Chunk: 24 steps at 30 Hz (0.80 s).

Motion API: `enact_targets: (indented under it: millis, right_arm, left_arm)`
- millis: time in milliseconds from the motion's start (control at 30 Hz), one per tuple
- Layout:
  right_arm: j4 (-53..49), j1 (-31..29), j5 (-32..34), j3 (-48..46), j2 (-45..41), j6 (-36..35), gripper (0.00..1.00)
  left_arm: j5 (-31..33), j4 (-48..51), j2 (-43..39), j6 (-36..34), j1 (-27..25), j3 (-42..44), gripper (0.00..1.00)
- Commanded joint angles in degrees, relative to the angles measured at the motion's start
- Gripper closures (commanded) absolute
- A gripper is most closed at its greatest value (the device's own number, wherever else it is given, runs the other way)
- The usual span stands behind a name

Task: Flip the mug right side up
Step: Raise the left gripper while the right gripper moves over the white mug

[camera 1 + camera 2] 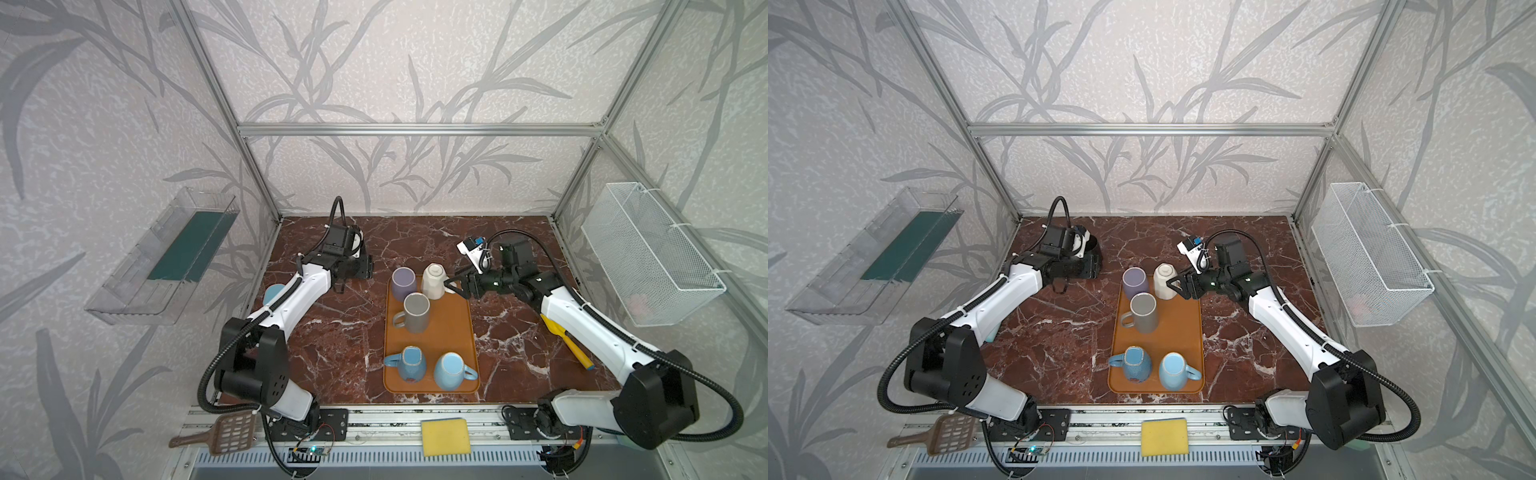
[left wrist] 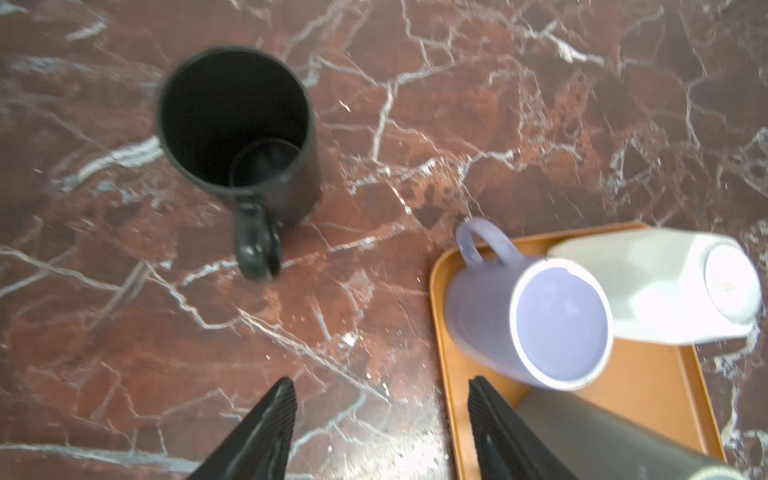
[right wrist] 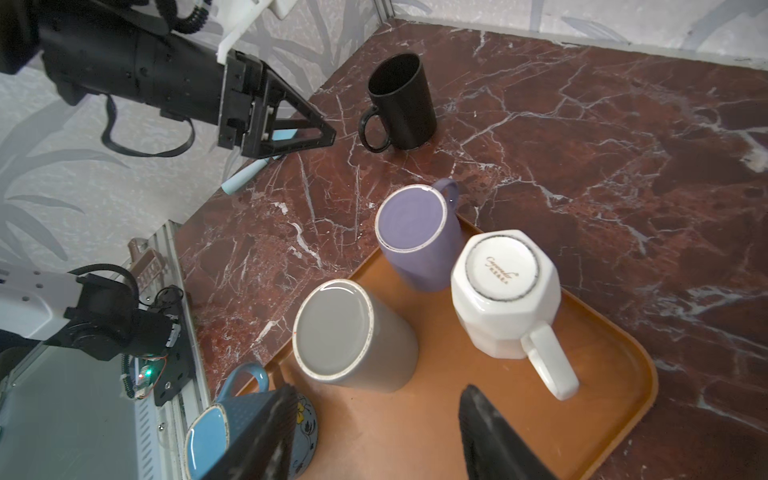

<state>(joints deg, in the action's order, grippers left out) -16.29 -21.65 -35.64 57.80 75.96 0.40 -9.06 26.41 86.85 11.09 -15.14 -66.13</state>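
Hovering at the far right corner of the orange tray (image 1: 451, 332), the right gripper (image 1: 457, 286) sits just beside the white mug (image 3: 503, 291), its fingers parted and holding nothing; the mug stands upside down on its rim, base up, in that far right corner, with its handle (image 3: 548, 361) pointing towards the gripper. The left gripper (image 2: 380, 382) is also spread and empty, poised over the bare table (image 2: 374, 124) to the left of the tray, near a black mug (image 3: 405, 104) that is already upright. The step in hand looks to be the approach and grasp of the white mug. The other inverted mugs, namely the purple mug (image 3: 419, 237), the grey mug (image 3: 345, 332) and two blue mugs (image 1: 409, 363) at the near end, are not being addressed. To do it well, the fingers should close on something that will not slip as the mug swings over: across the handle near its root, or over the wall; a pinch at the handle's outer curve would likely let the glazed body pivot. The purple mug stands very close on the left — whether the two touch I cannot tell from these angles — so the lift should go straight up and clear before any rotation; the turn is best made above open tray or table, and the mug set down flat on its base before the fingers let go.
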Motion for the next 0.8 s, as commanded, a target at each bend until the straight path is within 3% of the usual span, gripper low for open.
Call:
enact_targets:
  millis: [0,567,767]
  right_arm:
    - [-3.7,0.1,4.1,1.7,0.2,-3.2,0.36]
    - [-6.4,0.2,12.1,2.6,2.9,-7.7,0.27]
    - [-8.7,0.2,11.8,4.4,6.3,-11.7,0.25]
  left_arm:
    - [0.8,-1.0,-2.8,2.1,-1.1,2.0,0.32]
    - [1.7,-1.8,-10.1,4.1,-5.0,6.6,0.32]
    - [2.8,-2.9,-11.9,3.9,-5.1,8.6,0.31]
